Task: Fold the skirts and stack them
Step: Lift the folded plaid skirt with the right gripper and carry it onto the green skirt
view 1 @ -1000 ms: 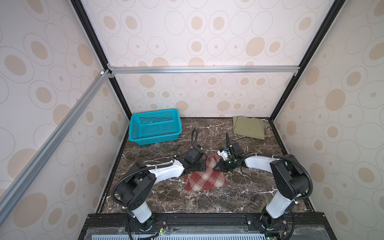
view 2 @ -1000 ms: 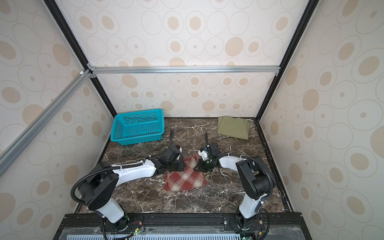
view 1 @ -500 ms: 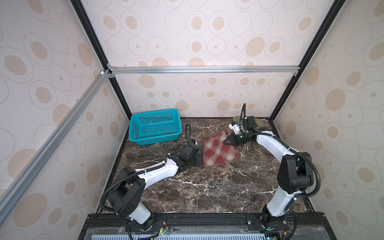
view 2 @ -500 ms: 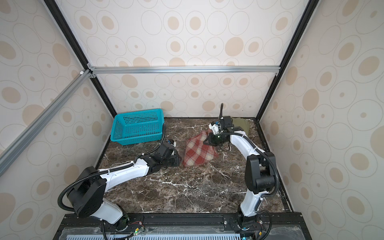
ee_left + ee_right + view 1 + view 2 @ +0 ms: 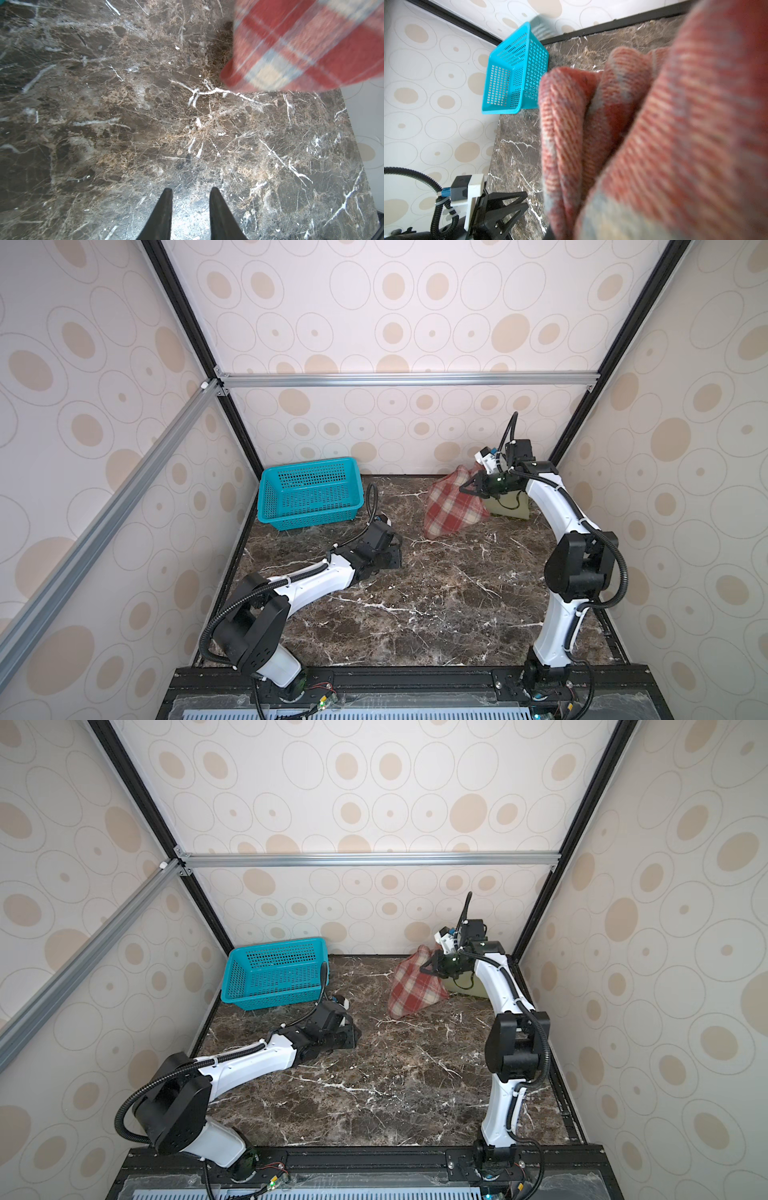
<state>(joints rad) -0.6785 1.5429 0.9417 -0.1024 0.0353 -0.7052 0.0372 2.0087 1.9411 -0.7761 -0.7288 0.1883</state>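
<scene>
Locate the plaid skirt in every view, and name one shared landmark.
In a top view: plaid skirt, back right.
In a top view: same place.
Left wrist: blurred, beyond the fingers.
Right wrist: close up, filling much.
Landmark: teal basket, top views and right wrist.

Dark marble tabletop (image 5: 415,605) with teal basket (image 5: 307,512) at back left, olive-green skirt (image 5: 505,511) in back right corner

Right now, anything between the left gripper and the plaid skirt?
Nothing. Only bare marble tabletop lies between the left gripper and the plaid skirt. The left wrist view shows it best, and both top views agree.
</scene>
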